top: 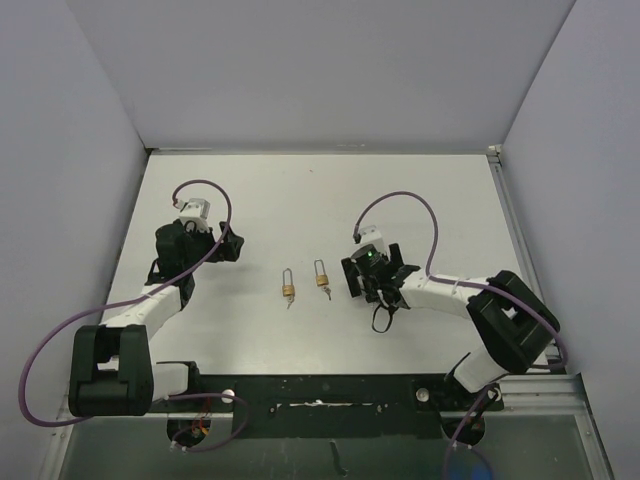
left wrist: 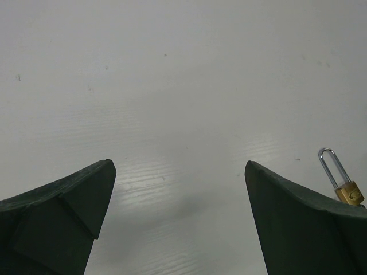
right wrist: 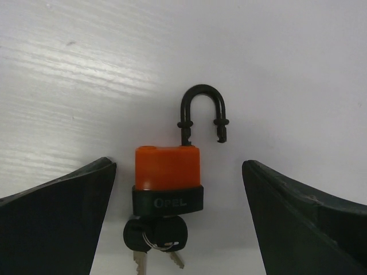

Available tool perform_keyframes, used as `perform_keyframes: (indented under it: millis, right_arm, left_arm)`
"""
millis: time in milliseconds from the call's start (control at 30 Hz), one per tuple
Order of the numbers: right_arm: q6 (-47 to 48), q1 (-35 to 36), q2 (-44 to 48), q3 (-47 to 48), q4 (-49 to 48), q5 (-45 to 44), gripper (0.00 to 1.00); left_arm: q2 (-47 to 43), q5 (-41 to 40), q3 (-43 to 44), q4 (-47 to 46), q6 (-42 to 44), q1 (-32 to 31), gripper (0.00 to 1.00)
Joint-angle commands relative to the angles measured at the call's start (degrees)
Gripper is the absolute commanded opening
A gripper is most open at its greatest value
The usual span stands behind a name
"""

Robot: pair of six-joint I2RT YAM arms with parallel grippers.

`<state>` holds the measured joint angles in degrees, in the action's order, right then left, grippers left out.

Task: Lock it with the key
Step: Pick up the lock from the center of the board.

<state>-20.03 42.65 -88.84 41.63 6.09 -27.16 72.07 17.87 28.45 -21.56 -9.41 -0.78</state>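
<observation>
You had three padlocks on the bench (top: 420, 190). A left brass padlock (top: 287, 286) and a right brass padlock (top: 321, 275) lay side by side near the middle. One orange padlock (right wrist: 167, 172) lay right of the middle, between the wide-spread fingers of your right end effector (right wrist: 178, 166), touching neither. Its black shackle (right wrist: 203, 109) stood open, one leg out of the body, and two keys (right wrist: 155, 246) hung at its base. Your left end effector (left wrist: 179, 166) was spread wide and held nothing, left of the middle.
</observation>
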Motion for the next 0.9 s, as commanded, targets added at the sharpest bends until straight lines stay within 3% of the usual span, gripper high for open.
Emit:
perform_keyframes:
  millis: [0,400,567,800,867]
  right_arm:
    - [-2.6,-2.44,4.18,-2.29,-2.08,3.15,0.98]
    - [-2.42,-2.4,3.37,-2.47,-1.19,3.35,0.92]
    - [-2.73,-2.07,2.38,-1.9,-0.38,4.19,0.77]
    - [-4.76,-1.17,2.34,-3.02,0.23,6.88,0.65]
    - [-4.89,-1.08,1.84,-3.6,-0.6,8.33,0.54]
  left_arm:
    - [-1.4,0.69,1.34,-2.23,0.33,-0.04,0.98]
    - [-2.29,-0.39,0.91,-1.73,0.53,-0.03,0.98]
    - [-2.13,-0.54,0.91,-1.73,0.53,-0.1,0.98]
    - [-2.11,-0.72,0.91,-1.73,0.53,-0.08,0.98]
    - [-2.11,-0.81,0.91,-1.73,0.49,-0.03,0.98]
